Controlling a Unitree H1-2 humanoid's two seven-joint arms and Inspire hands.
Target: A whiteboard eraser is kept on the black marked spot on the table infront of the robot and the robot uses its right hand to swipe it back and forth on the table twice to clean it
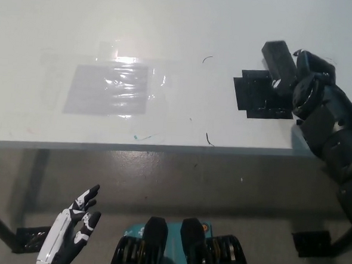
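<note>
A dark whiteboard eraser (279,59) lies on the white table (182,25), tilted, over the far right corner of the black marked spot (257,95). My black right hand (307,86) is shut on the eraser's near end, at the spot's right edge. Most of the black spot is uncovered. My white left hand (71,230) hangs below the table edge at the lower left, fingers apart and holding nothing.
A clear taped plastic sheet over a grey patch (110,89) lies on the table's left half. Small pen marks (208,138) sit near the front edge (163,148). Floor and table legs show below.
</note>
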